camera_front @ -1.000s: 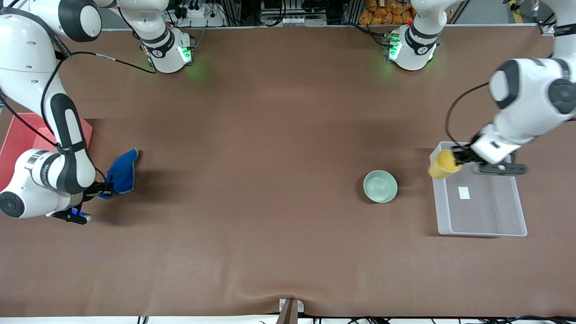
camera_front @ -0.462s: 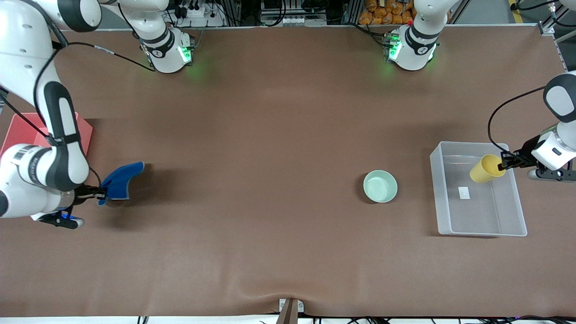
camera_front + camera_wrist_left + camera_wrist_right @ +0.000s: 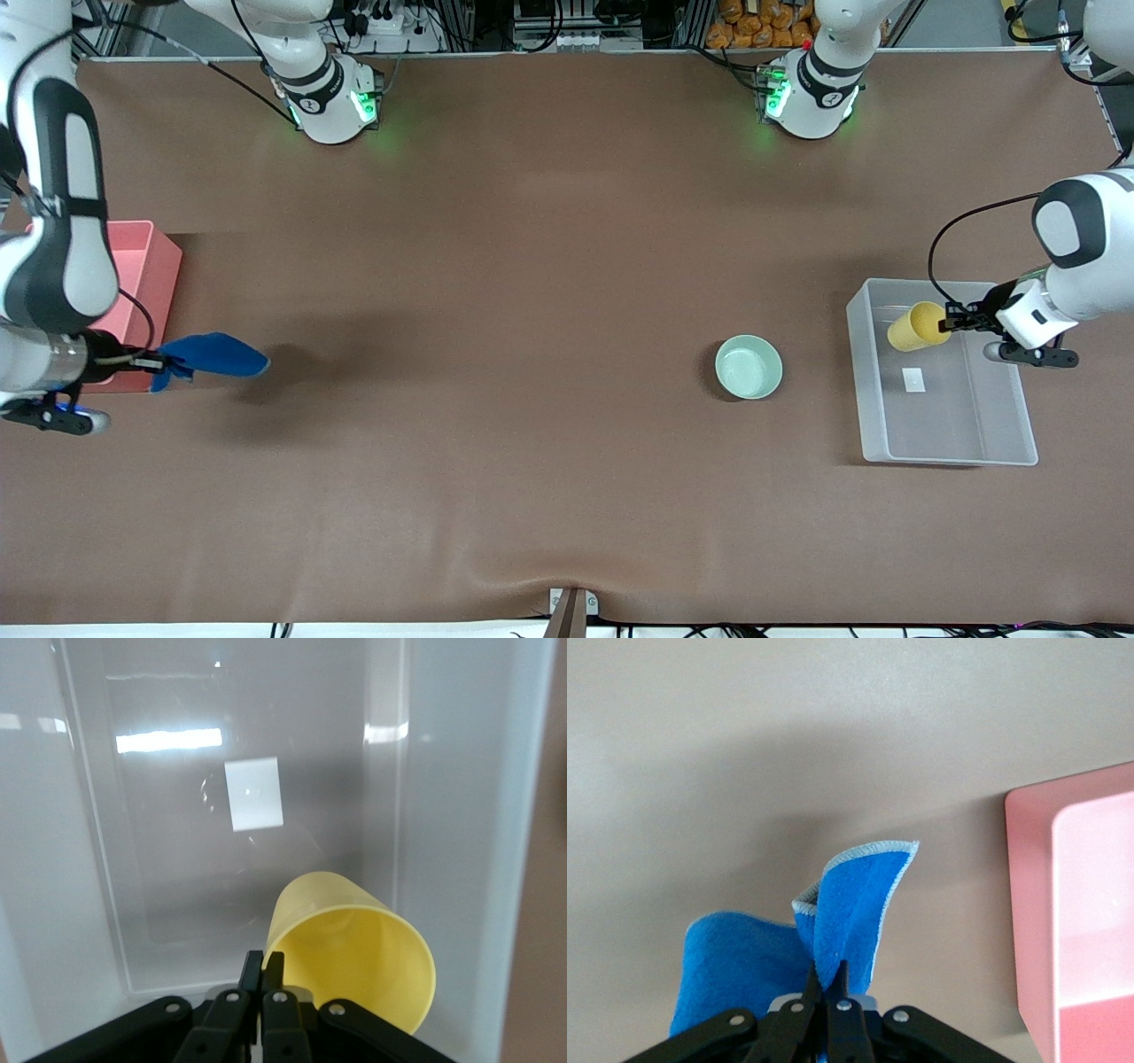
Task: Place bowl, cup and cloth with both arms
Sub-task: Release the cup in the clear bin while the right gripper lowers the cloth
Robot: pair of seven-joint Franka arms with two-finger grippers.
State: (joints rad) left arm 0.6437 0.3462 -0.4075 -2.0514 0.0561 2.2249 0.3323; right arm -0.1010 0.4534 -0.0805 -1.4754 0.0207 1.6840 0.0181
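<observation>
The yellow cup hangs tilted over the clear bin, pinched at its rim by my left gripper, which is shut on it. In the left wrist view the cup lies on its side in my left gripper, above the bin's floor. My right gripper is shut on the blue cloth, which trails over the table beside the pink bin. The right wrist view shows the cloth folded in my right gripper. The mint bowl stands alone on the table beside the clear bin.
A white label sticks to the clear bin's floor. The pink bin stands at the right arm's end of the table. Brown mat covers the table, and both arm bases stand along its edge farthest from the front camera.
The left arm has carried the cup from the clear bin's outer rim to over its inside. The right arm has drawn the cloth toward the pink bin, and the cloth now hangs flatter.
</observation>
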